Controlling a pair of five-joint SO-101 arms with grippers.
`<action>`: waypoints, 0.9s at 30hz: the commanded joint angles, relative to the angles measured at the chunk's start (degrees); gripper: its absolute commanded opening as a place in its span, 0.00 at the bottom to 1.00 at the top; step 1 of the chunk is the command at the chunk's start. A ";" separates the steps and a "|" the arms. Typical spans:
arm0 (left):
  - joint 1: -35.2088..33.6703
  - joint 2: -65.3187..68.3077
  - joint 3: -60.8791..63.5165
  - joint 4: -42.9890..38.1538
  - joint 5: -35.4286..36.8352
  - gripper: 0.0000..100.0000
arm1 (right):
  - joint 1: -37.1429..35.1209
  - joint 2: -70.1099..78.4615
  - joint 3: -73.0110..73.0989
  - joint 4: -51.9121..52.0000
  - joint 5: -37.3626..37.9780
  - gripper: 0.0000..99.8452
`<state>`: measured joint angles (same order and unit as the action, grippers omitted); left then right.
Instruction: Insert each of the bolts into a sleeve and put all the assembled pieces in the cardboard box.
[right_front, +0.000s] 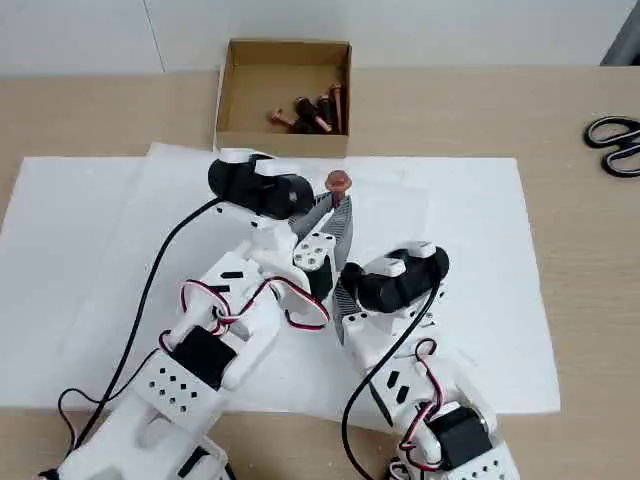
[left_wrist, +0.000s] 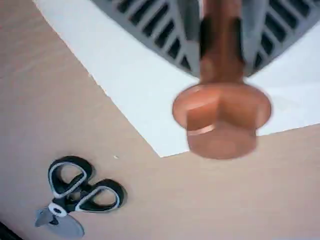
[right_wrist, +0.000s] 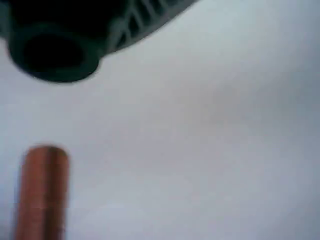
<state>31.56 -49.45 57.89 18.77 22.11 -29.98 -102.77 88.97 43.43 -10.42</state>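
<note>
A copper bolt (left_wrist: 221, 107) sits between the grey fingers of my left gripper (left_wrist: 220, 35), which is shut on its shank, the hexagonal head sticking out. From above, the bolt head (right_front: 338, 182) is just short of the cardboard box (right_front: 232, 100), and the left gripper (right_front: 335, 218) is over the white sheet. My right gripper (right_front: 341, 300) lies close in front of it and is shut on a black sleeve (right_wrist: 50, 55), seen end-on. The bolt's plain shank end (right_wrist: 44, 192) shows a short way from the sleeve's mouth. Several assembled pieces (right_front: 312, 112) lie in the box.
A white foam sheet (right_front: 470, 260) covers the middle of the wooden table. Black-handled scissors (right_front: 615, 145) lie on bare wood at the far right, also seen in the left wrist view as scissors (left_wrist: 80, 192). The two arms overlap near the sheet's centre.
</note>
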 joint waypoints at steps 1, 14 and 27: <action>1.67 -1.85 -0.66 1.93 1.41 0.01 | -0.31 -1.01 -1.76 0.13 -0.35 0.00; 2.90 -1.93 -0.84 6.59 1.41 0.01 | -0.22 -1.01 -1.76 0.13 -0.35 0.00; 2.99 -1.93 -2.33 15.38 1.41 0.01 | -0.13 -1.01 -1.76 0.13 -0.35 0.00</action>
<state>34.46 -50.15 57.80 32.22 23.16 -30.33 -102.77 89.05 43.43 -10.51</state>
